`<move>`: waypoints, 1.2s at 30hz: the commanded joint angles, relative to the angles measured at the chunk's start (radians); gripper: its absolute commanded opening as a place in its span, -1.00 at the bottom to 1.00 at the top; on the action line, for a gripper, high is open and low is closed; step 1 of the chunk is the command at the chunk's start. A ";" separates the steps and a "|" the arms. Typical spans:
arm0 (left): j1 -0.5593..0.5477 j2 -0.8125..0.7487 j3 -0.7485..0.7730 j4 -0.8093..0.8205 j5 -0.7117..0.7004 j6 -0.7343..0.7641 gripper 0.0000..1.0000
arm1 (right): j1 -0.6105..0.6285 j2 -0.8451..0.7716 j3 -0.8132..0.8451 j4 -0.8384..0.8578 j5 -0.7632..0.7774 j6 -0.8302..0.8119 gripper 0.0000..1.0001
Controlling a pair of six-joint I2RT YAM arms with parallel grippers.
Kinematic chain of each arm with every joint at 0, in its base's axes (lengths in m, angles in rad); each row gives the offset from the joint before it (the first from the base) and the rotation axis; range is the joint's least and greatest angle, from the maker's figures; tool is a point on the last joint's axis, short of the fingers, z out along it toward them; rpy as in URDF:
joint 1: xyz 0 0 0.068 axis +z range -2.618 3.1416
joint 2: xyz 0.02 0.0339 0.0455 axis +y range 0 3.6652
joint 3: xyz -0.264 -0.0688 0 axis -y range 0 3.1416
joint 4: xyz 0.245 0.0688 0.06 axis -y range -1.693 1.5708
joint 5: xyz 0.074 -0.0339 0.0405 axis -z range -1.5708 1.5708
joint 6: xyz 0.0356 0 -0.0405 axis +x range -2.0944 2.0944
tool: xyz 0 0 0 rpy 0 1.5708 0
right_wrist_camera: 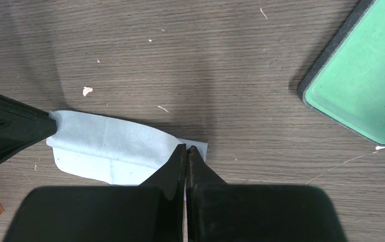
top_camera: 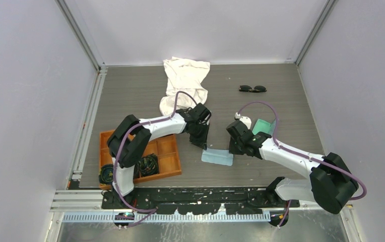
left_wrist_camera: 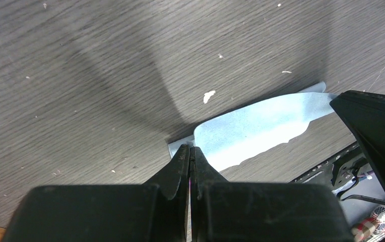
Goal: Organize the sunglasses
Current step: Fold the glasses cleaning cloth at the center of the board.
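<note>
The black-framed sunglasses (top_camera: pixel 252 88) lie alone on the table at the far right, well away from both grippers. A small light-blue cloth (top_camera: pixel 217 157) lies flat near the table's front, between the arms. My left gripper (top_camera: pixel 204 146) is shut, with its tips pinched on the cloth's left corner (left_wrist_camera: pixel 190 148). My right gripper (top_camera: pixel 232 149) is shut, with its tips pinched on the cloth's right corner (right_wrist_camera: pixel 186 148). The cloth (left_wrist_camera: pixel 261 126) spans between them, and in the right wrist view it (right_wrist_camera: pixel 105 146) shows a fold crease.
A grey-blue glasses case with mint-green lining (top_camera: pixel 262 126) lies open beside the right arm, also in the right wrist view (right_wrist_camera: pixel 367 85). A crumpled white cloth (top_camera: pixel 185 80) lies at the back centre. An orange tray (top_camera: pixel 168 151) with black coiled bundles (top_camera: pixel 147 165) sits front left.
</note>
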 commanded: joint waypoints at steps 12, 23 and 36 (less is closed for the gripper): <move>-0.010 -0.072 -0.046 0.049 0.015 -0.020 -0.99 | 0.008 -0.048 -0.004 0.001 -0.019 0.003 -0.99; -0.016 -0.093 -0.082 0.048 0.014 -0.022 -0.99 | 0.016 -0.055 -0.022 -0.020 -0.045 -0.008 -0.99; -0.045 -0.133 -0.119 0.048 0.006 -0.025 -0.99 | 0.030 -0.109 -0.048 -0.034 -0.103 -0.023 -0.99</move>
